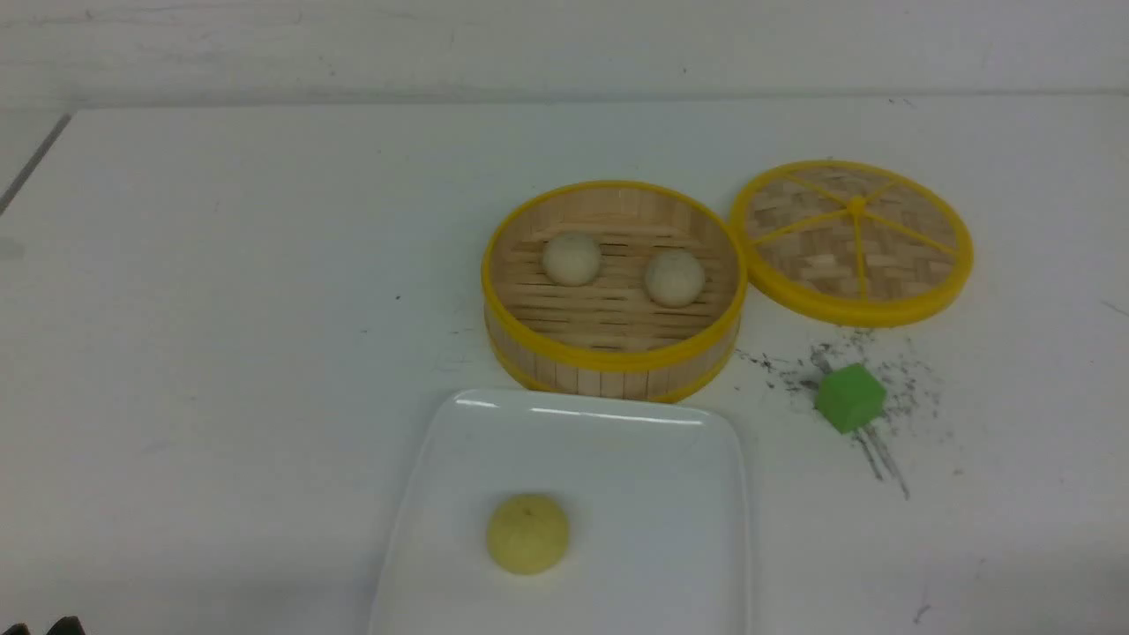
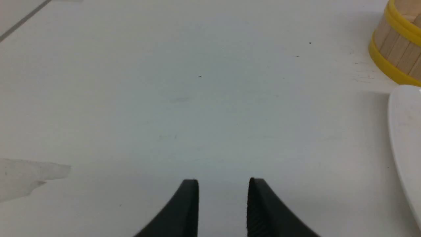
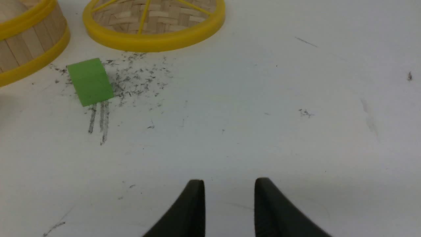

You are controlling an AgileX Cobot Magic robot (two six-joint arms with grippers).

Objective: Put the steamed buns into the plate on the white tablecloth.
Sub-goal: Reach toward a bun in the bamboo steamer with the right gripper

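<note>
Two pale cream steamed buns, one on the left (image 1: 571, 258) and one on the right (image 1: 675, 277), sit side by side inside the round yellow-rimmed bamboo steamer (image 1: 613, 357). The glossy white plate (image 1: 670, 494) lies on the white tablecloth (image 1: 220, 353) just in front of the steamer and holds a yellower bun (image 1: 527, 533). My left gripper (image 2: 223, 184) is open and empty over bare cloth, left of the plate's edge (image 2: 404, 131). My right gripper (image 3: 229, 184) is open and empty over bare cloth, right of the steamer (image 3: 29, 42). Neither gripper shows clearly in the front view.
The steamer's woven lid (image 1: 852, 240) lies flat to the steamer's right, also in the right wrist view (image 3: 154, 23). A small green cube (image 1: 849, 397) sits among black scuff marks in front of the lid, also in the right wrist view (image 3: 90, 81). The table's back edge meets a white wall.
</note>
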